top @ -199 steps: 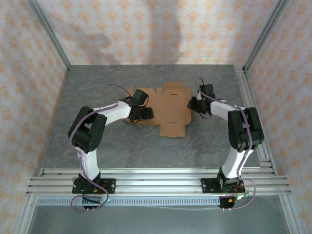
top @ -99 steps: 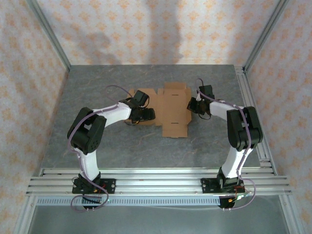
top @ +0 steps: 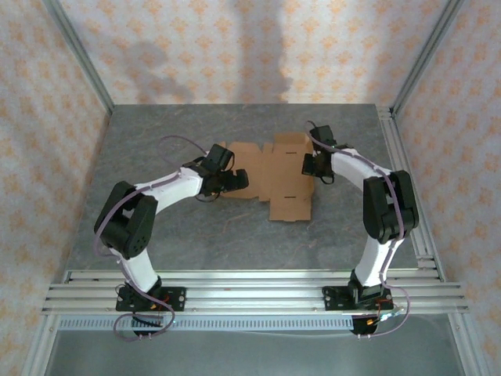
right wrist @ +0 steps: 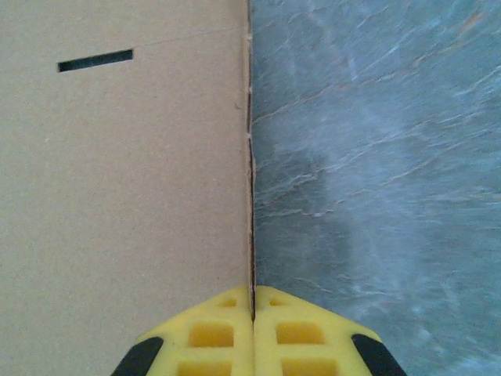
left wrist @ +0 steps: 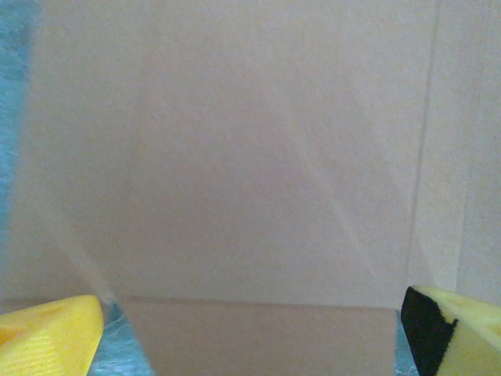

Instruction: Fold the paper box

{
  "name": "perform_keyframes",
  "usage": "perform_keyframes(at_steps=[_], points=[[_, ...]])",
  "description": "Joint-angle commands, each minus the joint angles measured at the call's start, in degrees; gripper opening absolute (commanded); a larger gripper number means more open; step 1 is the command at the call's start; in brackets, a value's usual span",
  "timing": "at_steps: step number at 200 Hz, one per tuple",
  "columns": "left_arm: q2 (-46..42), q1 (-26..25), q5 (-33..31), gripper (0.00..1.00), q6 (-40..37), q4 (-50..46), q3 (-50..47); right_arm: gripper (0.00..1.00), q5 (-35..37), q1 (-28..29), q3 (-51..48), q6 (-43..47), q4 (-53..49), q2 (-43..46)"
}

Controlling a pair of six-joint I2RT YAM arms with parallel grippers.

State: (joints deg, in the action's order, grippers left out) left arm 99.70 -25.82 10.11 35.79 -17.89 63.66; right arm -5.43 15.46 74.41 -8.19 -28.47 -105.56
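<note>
The paper box is a flat brown die-cut sheet lying mid-table, slightly skewed. My left gripper is at the sheet's left flap. In the left wrist view the cardboard spans the space ahead, with a crease low in the frame, and the left gripper is open, its yellow fingertips wide apart at either side of the panel. My right gripper is at the sheet's right edge. In the right wrist view it is shut, the thin cardboard edge running into the seam between its fingers.
Grey marbled table top lies around the sheet. An aluminium rail runs along the right side and a rail frame crosses the near edge. Patterned walls enclose the back and sides.
The sheet has shifted right and turned slightly, its left flap now farther back. Both grippers moved only slightly, the left arm stretching out more and the right gripper moving farther from the bases.
</note>
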Motion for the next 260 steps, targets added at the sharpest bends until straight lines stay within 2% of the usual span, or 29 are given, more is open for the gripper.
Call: perform_keyframes(at_steps=[1, 48, 92, 110, 140, 154, 236, 260], points=[[-1.85, 1.69, -2.99, 1.00, 0.64, 0.43, -1.23, 0.00, 15.88, 2.61, 4.85, 2.65, -13.28, -3.27], [-1.41, 2.71, -2.63, 1.00, -0.34, -0.34, -0.65, 0.00, 32.24, 6.85, 10.94, -0.52, -20.39, -8.54], [-0.57, 2.77, -2.02, 1.00, -0.90, -0.63, 0.67, 0.00, 41.19, 8.84, 14.23, -2.60, -24.54, -11.78], [-0.51, 2.80, -1.81, 1.00, -1.07, -0.63, 0.77, 0.00, 39.61, 8.96, 13.70, -1.61, -23.66, -11.36], [-0.79, 2.81, -1.85, 1.00, -1.40, -0.65, 0.68, 0.00, 25.61, 7.79, 6.19, 2.05, -13.73, -4.16], [-0.72, 2.95, -1.93, 1.00, -1.49, -0.60, 0.76, 0.00, 23.21, 7.11, 3.92, 2.45, -11.32, -1.89], [0.20, 2.90, -1.93, 1.00, -1.69, -1.39, 2.44, 0.00, 42.20, 10.43, 13.36, 2.69, -21.74, -11.94], [0.30, 2.83, -1.78, 1.00, -1.60, -1.28, 2.35, 0.00, 41.40, 10.39, 14.98, 2.62, -22.87, -12.90]])
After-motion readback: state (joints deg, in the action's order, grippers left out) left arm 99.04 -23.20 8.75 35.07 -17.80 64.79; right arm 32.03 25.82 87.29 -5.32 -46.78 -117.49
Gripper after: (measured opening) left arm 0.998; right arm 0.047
